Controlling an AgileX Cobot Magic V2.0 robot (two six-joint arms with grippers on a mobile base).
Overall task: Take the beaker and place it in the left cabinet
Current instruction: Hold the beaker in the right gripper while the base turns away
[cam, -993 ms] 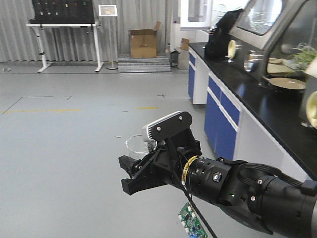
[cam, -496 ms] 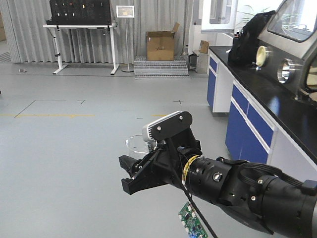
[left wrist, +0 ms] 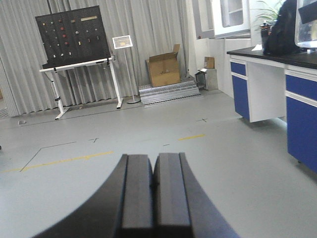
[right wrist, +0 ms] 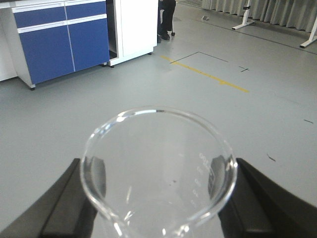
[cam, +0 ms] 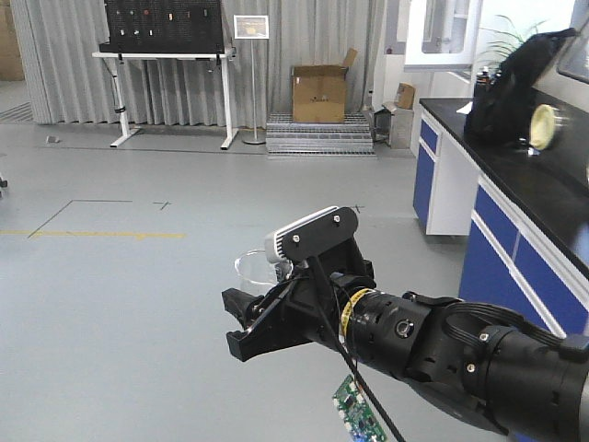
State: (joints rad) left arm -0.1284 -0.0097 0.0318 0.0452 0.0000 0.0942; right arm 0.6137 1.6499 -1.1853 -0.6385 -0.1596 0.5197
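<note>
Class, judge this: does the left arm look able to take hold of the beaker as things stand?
Probably not. The left claw is shut and faces the floor ahead, while the beaker sits clamped in the right claw, whose fingers take up both its sides.

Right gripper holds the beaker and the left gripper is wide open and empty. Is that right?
Not quite. The left gripper is shut, closed tight with nothing in it, as the left wrist view shows. The right gripper does hold the beaker.
</note>
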